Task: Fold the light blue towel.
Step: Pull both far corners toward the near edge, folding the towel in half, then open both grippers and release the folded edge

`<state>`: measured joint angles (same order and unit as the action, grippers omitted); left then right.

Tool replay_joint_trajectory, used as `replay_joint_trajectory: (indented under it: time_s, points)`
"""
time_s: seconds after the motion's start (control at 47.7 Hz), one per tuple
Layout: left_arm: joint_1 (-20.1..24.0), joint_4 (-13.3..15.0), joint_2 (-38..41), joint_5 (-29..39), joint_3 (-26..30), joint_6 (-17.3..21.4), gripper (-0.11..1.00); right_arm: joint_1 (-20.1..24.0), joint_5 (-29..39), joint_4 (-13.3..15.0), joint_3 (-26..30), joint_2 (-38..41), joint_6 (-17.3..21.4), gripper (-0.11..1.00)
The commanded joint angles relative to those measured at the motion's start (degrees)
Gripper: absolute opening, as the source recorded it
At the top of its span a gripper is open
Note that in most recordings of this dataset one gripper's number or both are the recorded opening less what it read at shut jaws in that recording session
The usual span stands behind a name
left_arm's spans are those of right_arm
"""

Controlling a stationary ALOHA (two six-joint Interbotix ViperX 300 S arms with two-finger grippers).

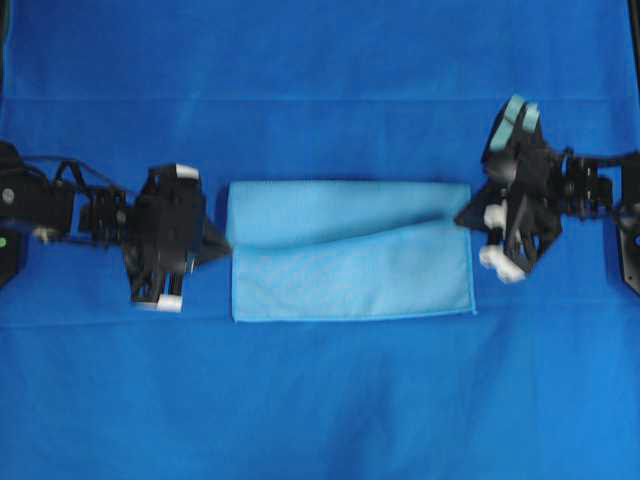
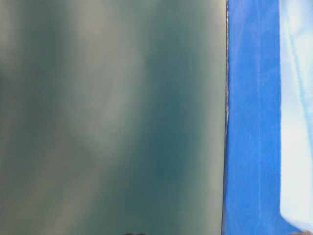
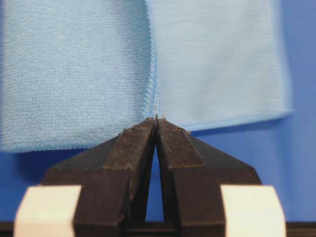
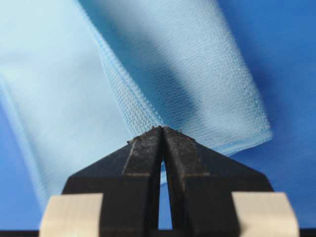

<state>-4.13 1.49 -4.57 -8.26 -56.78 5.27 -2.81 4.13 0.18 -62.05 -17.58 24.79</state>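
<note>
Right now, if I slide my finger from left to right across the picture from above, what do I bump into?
Left pincer → light blue towel → right pincer, with the deep blue table cloth beneath them.

We see the towel (image 1: 352, 250) being folded on the table cloth (image 1: 320, 90) at the middle of the desk. Our left gripper (image 1: 222, 243) sits at the towel's left edge and our right gripper (image 1: 463, 216) at its right edge, each with fingers (image 3: 136, 143) pressed together on the hem.
</note>
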Motion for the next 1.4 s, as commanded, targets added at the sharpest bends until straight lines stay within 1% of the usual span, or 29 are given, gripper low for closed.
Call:
replay_joint_trajectory:
  time_s: [0.0,0.147,0.231,0.482,0.65,0.734,1.048,1.216,1.258,1.32,1.383]
  points:
    - [-2.5,0.2,-0.1,-0.2,1.3,-1.0,0.01,3.1,0.0,-0.1,0.4,-0.4,1.5,0.02]
    - [-4.0,0.2,0.9,0.0,2.8,-2.5,0.01,7.4,0.1,-0.1,0.4,-0.2,3.9,0.02]
    - [-4.9,0.2,1.6,0.9,3.9,-2.6,0.01,8.8,0.0,-0.1,0.4,-0.2,4.4,0.02]
    - [-7.9,0.2,2.6,4.7,5.6,-2.7,0.01,10.0,0.0,-0.1,0.4,-0.1,4.5,0.02]
    - [-9.8,0.2,2.7,6.1,5.6,-2.7,0.01,11.0,-0.4,-0.2,0.4,0.0,4.5,0.02]
    - [-9.7,0.2,2.7,6.2,5.7,-2.5,0.01,11.2,-0.7,-0.1,0.4,0.0,4.5,0.02]
    - [-6.8,0.2,3.4,5.4,7.2,-2.6,0.01,11.0,-0.7,-0.1,1.2,1.8,4.7,0.02]
    - [-6.8,0.3,3.4,5.4,7.5,-2.7,0.02,11.0,-0.7,-0.3,1.4,2.0,6.3,0.03]
    - [-6.8,0.3,3.3,5.4,7.5,-3.0,0.02,11.1,-0.7,-0.3,1.4,2.0,6.9,0.1]
    - [-6.8,0.3,2.8,5.6,7.5,-3.6,0.06,11.1,-0.7,-0.3,1.4,1.9,7.3,0.29]
    - [-6.8,0.3,2.0,5.7,7.6,-4.3,0.18,11.2,-0.7,-0.1,1.4,1.9,7.3,0.47]
